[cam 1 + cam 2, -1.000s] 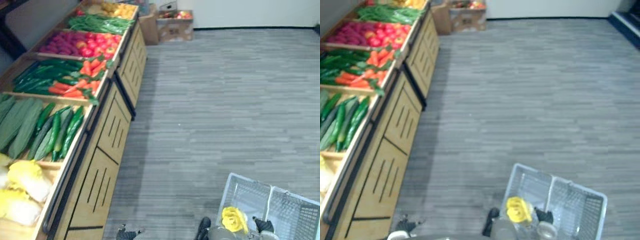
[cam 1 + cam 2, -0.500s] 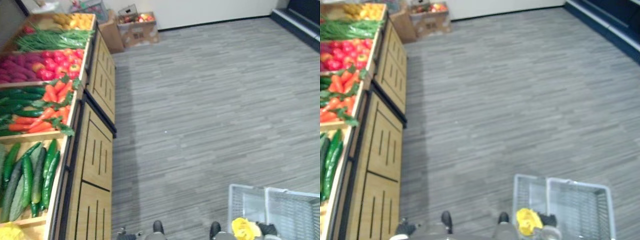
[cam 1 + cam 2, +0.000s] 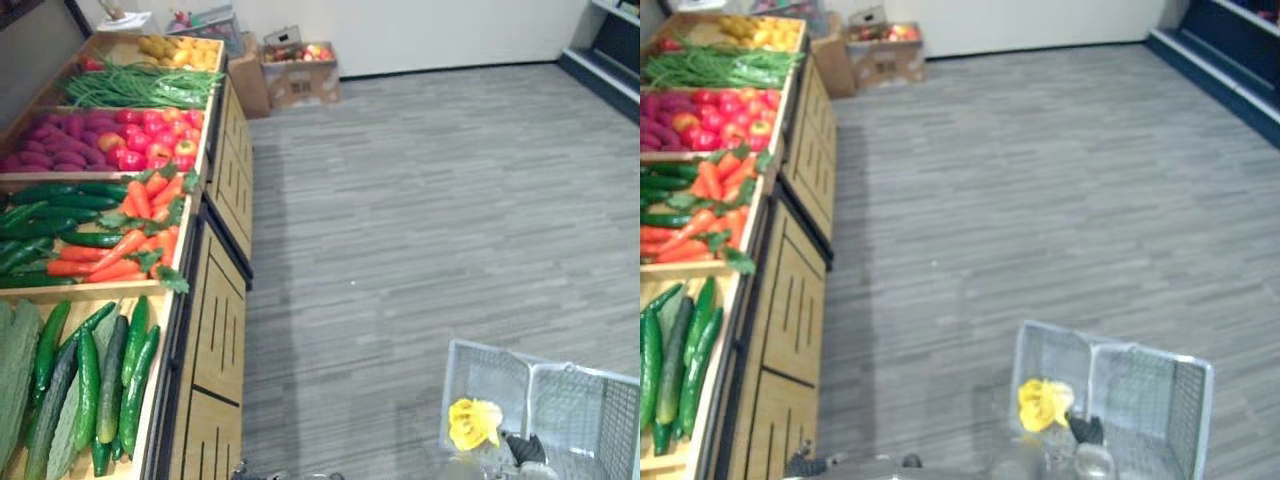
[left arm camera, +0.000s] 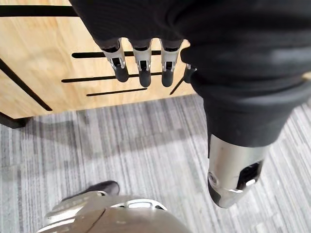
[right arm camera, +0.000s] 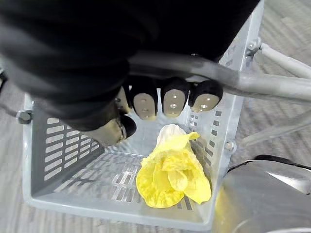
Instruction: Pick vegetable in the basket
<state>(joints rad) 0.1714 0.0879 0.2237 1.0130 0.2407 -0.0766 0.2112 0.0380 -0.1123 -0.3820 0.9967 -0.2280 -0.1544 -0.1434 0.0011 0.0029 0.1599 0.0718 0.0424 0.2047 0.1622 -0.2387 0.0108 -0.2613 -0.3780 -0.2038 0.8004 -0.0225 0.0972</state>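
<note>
The fingers (image 5: 171, 101) of the right hand (image 5: 142, 100) are curled tight round the handle (image 5: 272, 87) of the basket (image 5: 63, 141). In the right wrist view a yellow leafy vegetable (image 5: 172, 172) lies below them on the basket's floor.

In the left wrist view the left hand (image 4: 141, 29) hangs empty, its fingers (image 4: 142, 68) straight and slightly apart, in front of the slotted front of the wooden stand (image 4: 43, 53).

In the left eye view the basket sits low on the robot's right, and the stand's cucumbers (image 3: 100, 380) and carrots (image 3: 130, 235) lie to its left. The free left hand is therefore judged the nearer one. The cucumbers' long axes run roughly along the stand's front edge, so I'd judge a grip across them the easier one. No writing can be read.
</note>
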